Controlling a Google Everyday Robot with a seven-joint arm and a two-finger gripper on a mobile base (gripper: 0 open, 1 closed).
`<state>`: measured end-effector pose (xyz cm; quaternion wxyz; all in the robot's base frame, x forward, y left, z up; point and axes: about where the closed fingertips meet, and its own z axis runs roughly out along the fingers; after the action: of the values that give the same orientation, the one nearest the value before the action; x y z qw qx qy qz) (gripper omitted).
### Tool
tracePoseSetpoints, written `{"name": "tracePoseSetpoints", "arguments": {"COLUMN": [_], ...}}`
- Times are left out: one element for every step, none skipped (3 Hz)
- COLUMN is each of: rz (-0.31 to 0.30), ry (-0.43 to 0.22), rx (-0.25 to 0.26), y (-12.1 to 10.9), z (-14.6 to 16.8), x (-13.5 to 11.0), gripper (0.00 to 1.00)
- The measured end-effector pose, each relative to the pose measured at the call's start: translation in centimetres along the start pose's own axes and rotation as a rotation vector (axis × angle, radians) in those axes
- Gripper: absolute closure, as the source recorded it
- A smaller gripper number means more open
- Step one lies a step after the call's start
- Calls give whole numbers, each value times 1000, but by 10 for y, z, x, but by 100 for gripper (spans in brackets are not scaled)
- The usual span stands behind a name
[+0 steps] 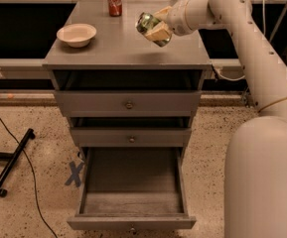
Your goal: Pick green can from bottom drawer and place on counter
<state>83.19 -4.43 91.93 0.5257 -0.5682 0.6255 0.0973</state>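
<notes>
My gripper (157, 28) is shut on the green can (150, 27) and holds it tilted on its side in the air, a little above the right half of the counter (118, 38). The can's silver end faces left. The bottom drawer (131, 188) is pulled fully open below, and its grey tray holds nothing. My white arm reaches in from the right.
A red cola can (114, 0) stands at the back of the counter. A white bowl (76, 34) sits on its left side. Two shallower drawers (129, 104) are shut above the open one. A black bar and cable (11, 162) lie on the floor at left.
</notes>
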Motion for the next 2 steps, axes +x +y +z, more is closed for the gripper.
{"name": "tracePoseSetpoints", "arguments": {"rz": [-28, -64], "ry": [99, 211], "rx": [9, 7], "y": [-3, -1], "z": [15, 31], "x": [25, 47], "gripper": [100, 85]}}
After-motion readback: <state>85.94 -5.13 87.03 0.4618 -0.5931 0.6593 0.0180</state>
